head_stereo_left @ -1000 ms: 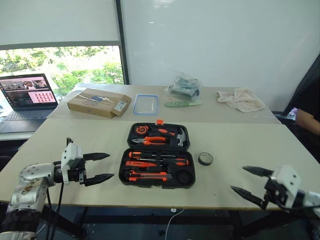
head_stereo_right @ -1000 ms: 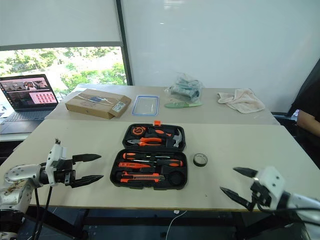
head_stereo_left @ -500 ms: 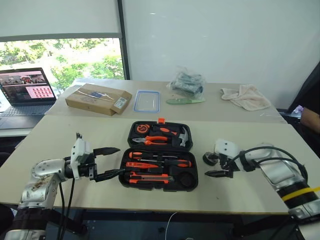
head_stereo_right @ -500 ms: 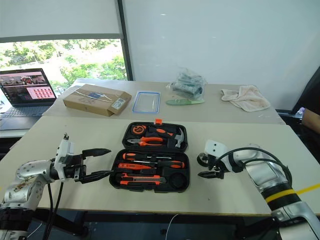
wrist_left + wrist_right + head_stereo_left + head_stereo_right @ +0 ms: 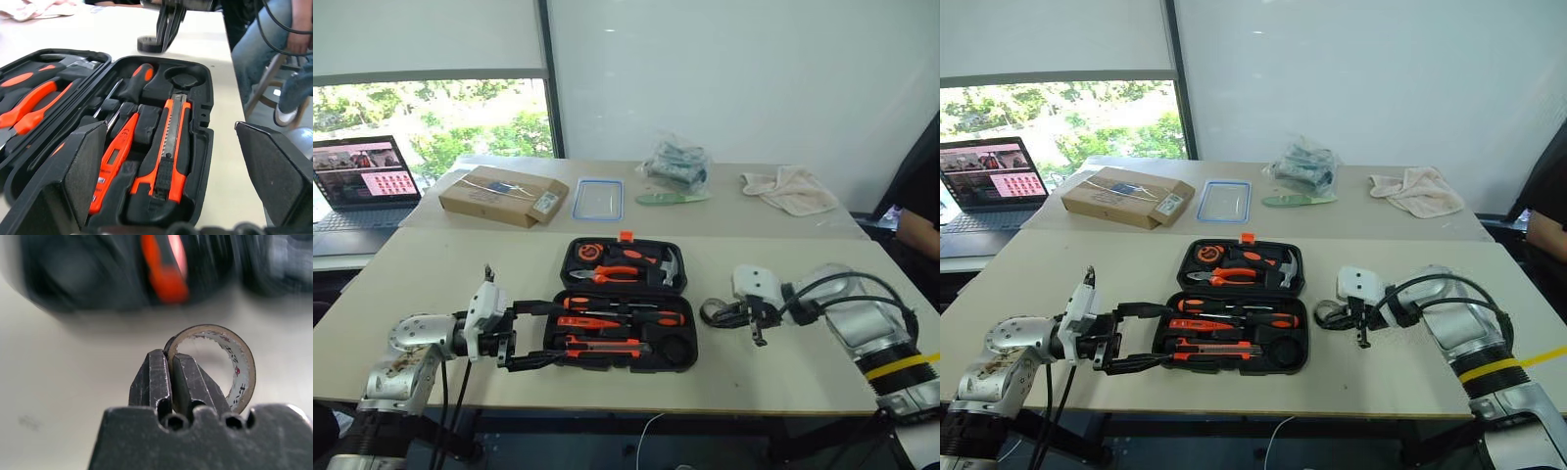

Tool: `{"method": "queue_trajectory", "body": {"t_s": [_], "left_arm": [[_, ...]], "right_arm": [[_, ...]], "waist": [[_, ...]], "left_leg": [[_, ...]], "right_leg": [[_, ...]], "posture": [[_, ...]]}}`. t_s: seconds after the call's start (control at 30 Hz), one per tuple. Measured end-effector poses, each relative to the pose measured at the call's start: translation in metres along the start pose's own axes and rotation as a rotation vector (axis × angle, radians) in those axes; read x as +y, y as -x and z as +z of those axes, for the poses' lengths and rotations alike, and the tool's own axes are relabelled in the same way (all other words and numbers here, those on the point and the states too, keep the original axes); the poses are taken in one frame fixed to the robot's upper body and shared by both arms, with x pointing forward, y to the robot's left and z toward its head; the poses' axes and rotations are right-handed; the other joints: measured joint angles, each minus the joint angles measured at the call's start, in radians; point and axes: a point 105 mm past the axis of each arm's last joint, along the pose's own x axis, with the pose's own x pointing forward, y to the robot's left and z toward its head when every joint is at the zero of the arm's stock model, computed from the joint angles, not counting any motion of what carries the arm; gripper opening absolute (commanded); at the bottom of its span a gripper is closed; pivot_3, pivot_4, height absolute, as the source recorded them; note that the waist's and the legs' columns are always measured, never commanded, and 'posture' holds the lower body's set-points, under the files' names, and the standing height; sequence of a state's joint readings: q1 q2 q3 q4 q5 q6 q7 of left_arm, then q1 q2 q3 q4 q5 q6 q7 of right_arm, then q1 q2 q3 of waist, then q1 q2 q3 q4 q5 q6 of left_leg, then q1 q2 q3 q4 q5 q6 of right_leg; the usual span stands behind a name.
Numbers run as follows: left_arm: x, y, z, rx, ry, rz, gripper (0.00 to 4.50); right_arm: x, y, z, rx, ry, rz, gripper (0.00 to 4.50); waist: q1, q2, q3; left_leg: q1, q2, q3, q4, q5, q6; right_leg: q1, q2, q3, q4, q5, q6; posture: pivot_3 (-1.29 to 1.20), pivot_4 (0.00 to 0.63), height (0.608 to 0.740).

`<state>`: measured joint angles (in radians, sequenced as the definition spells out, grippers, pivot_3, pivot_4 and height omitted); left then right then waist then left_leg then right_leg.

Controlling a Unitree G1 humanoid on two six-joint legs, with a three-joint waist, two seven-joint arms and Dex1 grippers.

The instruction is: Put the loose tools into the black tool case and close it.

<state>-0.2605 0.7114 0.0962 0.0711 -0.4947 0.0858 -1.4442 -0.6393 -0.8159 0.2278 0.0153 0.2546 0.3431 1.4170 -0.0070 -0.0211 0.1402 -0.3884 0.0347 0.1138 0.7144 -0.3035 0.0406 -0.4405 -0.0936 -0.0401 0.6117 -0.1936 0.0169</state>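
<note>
Fingers of the right gripper (image 5: pixel 168 377) are pinched shut on the wall of the tape roll (image 5: pixel 215 364), one inside the ring and one outside, and the roll sits tilted up off the bench (image 5: pixel 783 372), just right of the case (image 5: pixel 622 313). That grip is thin: only the rim is caught, so the roll could pivot or slip out on the way over. The round recess (image 5: pixel 187 77) at the case's near right corner looks like its place, and a tilted roll might catch on its edge instead of seating, which could later keep the lid from closing. Left fingers (image 5: pixel 88 161) stand wide apart and hold nothing, straddling the case's left end, with the knife (image 5: pixel 168 147) and tester (image 5: pixel 115 156) lying in their slots between them. Any inward push there could shove the case toward the approaching roll.
</note>
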Motion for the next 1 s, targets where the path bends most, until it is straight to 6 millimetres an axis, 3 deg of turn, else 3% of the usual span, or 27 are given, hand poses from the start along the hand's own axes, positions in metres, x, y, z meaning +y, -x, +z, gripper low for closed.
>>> {"method": "queue_trajectory", "body": {"t_s": [0.07, 0.13, 0.33, 0.5, 0.67, 1.0], "left_arm": [[-0.002, -0.001, -0.001, 0.002, -0.008, -0.013, 4.50], [-0.004, -0.001, -0.004, 0.005, 0.000, -0.016, 4.50], [-0.009, 0.001, -0.011, 0.019, 0.027, -0.020, 4.50], [-0.010, 0.002, -0.011, 0.024, 0.027, -0.021, 4.50], [-0.009, 0.003, -0.011, 0.031, 0.024, -0.021, 4.50], [-0.003, 0.012, -0.014, 0.050, 0.033, 0.027, 4.50]], "right_arm": [[0.012, -0.008, 0.026, -0.065, 0.032, 0.074, 0.07], [0.023, -0.019, 0.031, -0.055, 0.029, 0.123, 0.07], [0.035, -0.047, 0.006, 0.072, -0.043, 0.158, 0.07], [0.031, -0.049, -0.012, 0.173, -0.056, 0.123, 0.07], [0.030, -0.052, -0.015, 0.210, -0.040, 0.131, 0.07], [0.019, -0.046, -0.010, 0.229, 0.020, 0.096, 3.30]], "waist": [[-0.002, 0.000, 0.000], [-0.002, 0.000, 0.000], [0.009, 0.000, 0.000], [0.008, 0.000, 0.000], [0.008, 0.000, 0.000], [0.018, -0.001, 0.000]], "left_leg": [[0.000, 0.000, -0.001, 0.000, 0.000, 0.000], [0.000, 0.000, -0.001, 0.000, -0.001, 0.003], [-0.001, -0.002, 0.000, 0.002, -0.001, 0.002], [-0.001, -0.002, 0.000, 0.001, -0.001, 0.001], [-0.001, -0.002, 0.000, 0.001, -0.001, 0.001], [0.000, -0.002, 0.000, 0.001, -0.001, 0.001]], "right_leg": [[0.000, 0.000, -0.001, 0.000, 0.000, 0.000], [0.000, -0.002, -0.001, 0.000, 0.000, 0.000], [0.000, -0.003, -0.001, 0.000, 0.000, 0.000], [0.000, -0.002, -0.001, 0.000, 0.000, 0.000], [0.000, -0.002, -0.001, 0.000, 0.000, 0.000], [0.000, -0.002, -0.001, 0.000, 0.000, 0.000]], "posture": [[0.00, 0.150, 0.740], [0.00, 0.150, 0.740], [0.00, 0.150, 0.740], [0.00, 0.150, 0.740], [0.00, 0.150, 0.740], [0.00, 0.150, 0.740]]}}
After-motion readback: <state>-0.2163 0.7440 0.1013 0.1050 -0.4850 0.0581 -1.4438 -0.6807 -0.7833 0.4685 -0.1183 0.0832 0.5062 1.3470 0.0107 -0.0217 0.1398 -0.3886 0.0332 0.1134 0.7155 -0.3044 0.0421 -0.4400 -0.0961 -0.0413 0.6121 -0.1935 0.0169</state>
